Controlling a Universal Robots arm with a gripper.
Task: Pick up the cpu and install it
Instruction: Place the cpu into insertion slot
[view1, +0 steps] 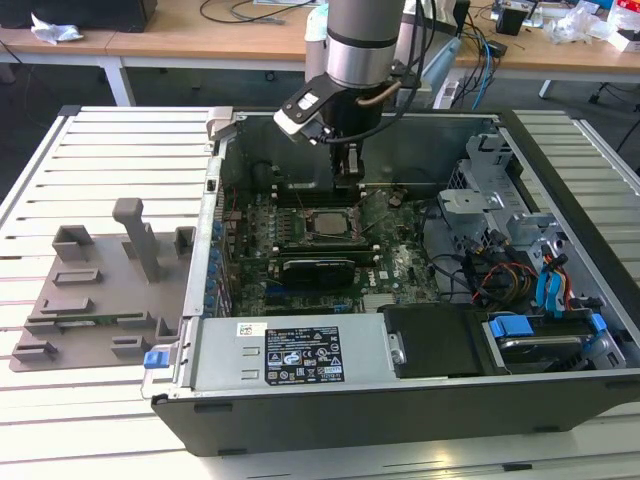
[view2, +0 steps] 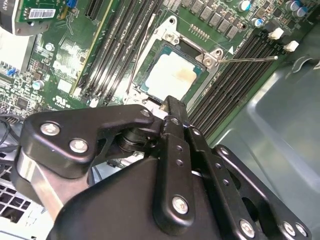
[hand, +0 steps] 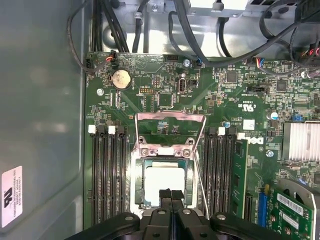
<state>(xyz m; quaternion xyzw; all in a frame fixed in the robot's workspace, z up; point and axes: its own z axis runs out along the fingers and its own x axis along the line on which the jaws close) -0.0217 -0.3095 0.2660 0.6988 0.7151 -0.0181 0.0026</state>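
Note:
The cpu (view2: 172, 75) lies flat in the motherboard socket (view1: 323, 224), its pale metal top facing up; the first wrist view has the cpu (hand: 164, 181) just beyond my fingertips. The socket's metal frame (hand: 170, 127) stands folded open, and its thin lever (view2: 250, 60) sticks out to one side. My gripper (view1: 347, 180) hangs inside the open computer case, a little above the socket's far edge. Its two black fingers (hand: 165, 196) are pressed together with nothing between them. The gripper (view2: 172, 106) is shut and apart from the chip.
Rows of memory slots (hand: 106, 175) flank the socket on both sides. A long black card (view1: 318, 267) sits on the near side of the socket. Drive bays and cables (view1: 510, 260) crowd the case at the exterior view's right. A grey plastic fixture (view1: 100, 290) rests on the slatted table.

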